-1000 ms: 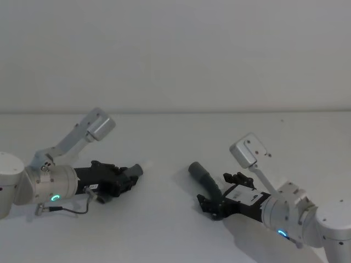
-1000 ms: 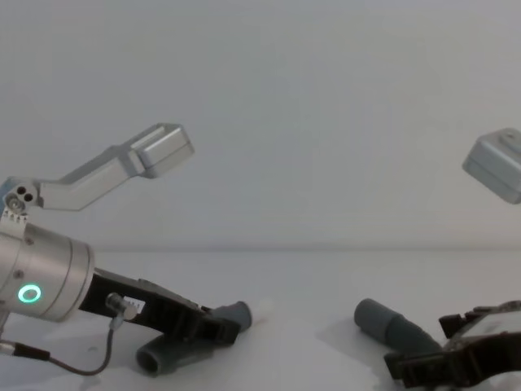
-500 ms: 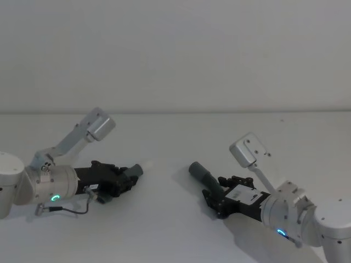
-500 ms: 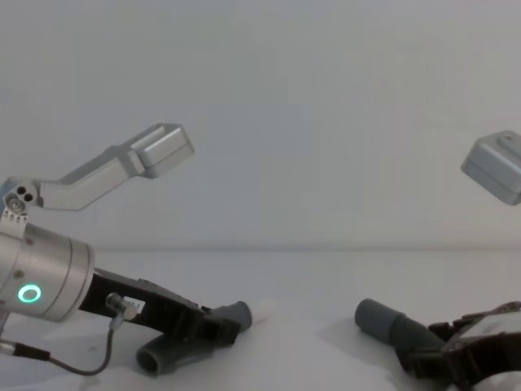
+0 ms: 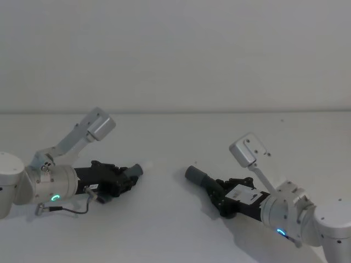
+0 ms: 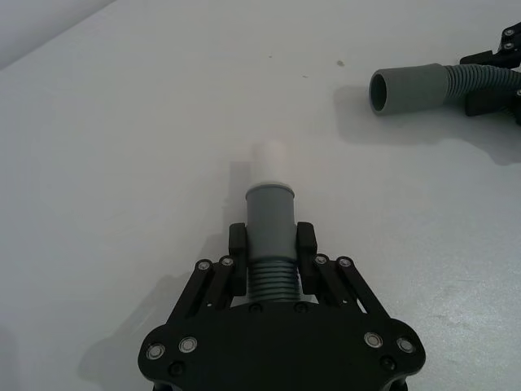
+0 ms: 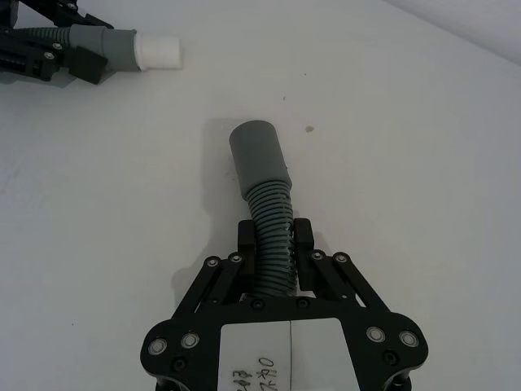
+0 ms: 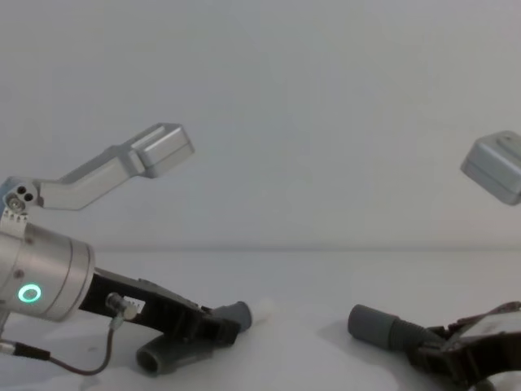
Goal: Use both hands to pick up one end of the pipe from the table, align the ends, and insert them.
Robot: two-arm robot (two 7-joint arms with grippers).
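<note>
**Two hose ends face each other across a gap, not yet on one line**

The left tool is pinching the ribbed part of the left hose piece just behind its cuff, so the white tip sticks out ahead of the fingers. The right tool pinches the right hose piece the same way, and its socket cuff juts forward past a bend.

In the head view the white tip sits at centre-left, pointing up and to the right. The socket cuff sits at centre-right, its mouth pointing up and to the left. The ends are well apart, with bare table between them. Both ride low, and I cannot tell whether they touch the table. Neither arm looks clearly nearer the middle.

I judge that the coming move turns on swinging both long axes onto one line, mouth to tip, before closing the gap.
</note>
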